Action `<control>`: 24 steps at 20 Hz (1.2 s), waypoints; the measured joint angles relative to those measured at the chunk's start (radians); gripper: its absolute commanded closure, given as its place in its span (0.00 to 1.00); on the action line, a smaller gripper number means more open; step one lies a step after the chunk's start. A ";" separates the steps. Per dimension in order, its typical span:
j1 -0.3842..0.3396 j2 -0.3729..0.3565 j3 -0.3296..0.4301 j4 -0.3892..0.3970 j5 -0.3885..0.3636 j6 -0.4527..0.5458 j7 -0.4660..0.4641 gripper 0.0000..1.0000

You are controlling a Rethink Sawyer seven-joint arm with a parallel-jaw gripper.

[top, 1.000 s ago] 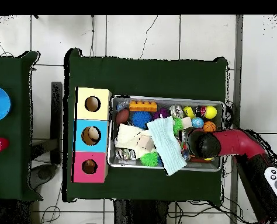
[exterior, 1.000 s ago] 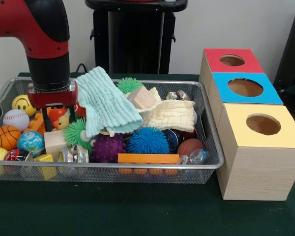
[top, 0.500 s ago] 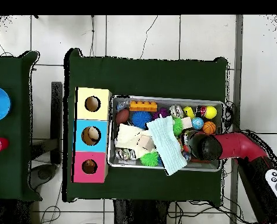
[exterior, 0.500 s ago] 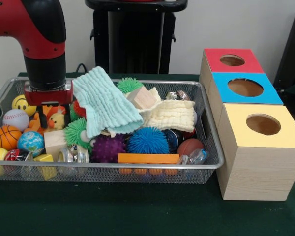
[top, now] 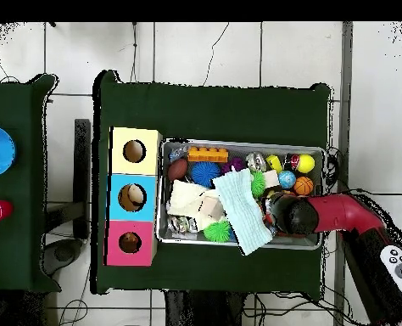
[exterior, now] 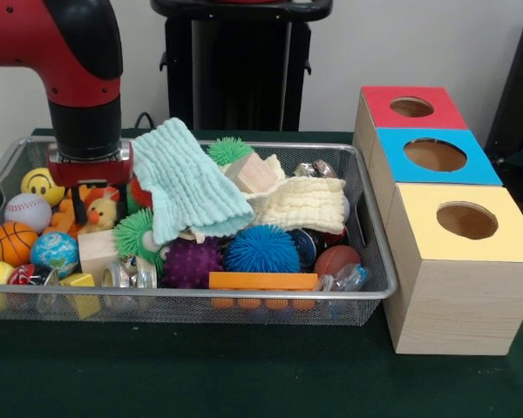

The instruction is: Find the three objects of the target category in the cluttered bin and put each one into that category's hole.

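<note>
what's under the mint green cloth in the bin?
The mint cloth drapes over a green spiky ball and the cream cloth, whose edges poke out. Whatever lies beneath its middle is covered.

— Any words, labels or numbers to read?
— None. The nearest to a sign is the drawn smiling face on the round yellow ball [exterior: 41,185] in the wire mesh bin's [exterior: 244,305] far left corner.

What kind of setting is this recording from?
Most likely a robotics lab test bench: a green-covered table on a tiled floor, a wire mesh bin of toys, and three wooden boxes with coloured, holed lids.
</note>
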 measured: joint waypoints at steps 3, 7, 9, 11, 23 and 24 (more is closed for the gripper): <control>0.005 0.000 -0.008 0.000 0.000 0.000 0.000 0.00; 0.006 0.000 -0.010 0.000 0.000 0.000 0.000 0.00; 0.006 0.001 -0.011 0.000 0.000 0.000 0.000 0.00; 0.006 0.001 -0.011 0.000 0.000 0.000 0.000 0.00; 0.017 0.000 -0.019 -0.001 0.000 -0.001 0.000 1.00; 0.019 0.000 -0.021 -0.001 0.000 -0.001 0.000 1.00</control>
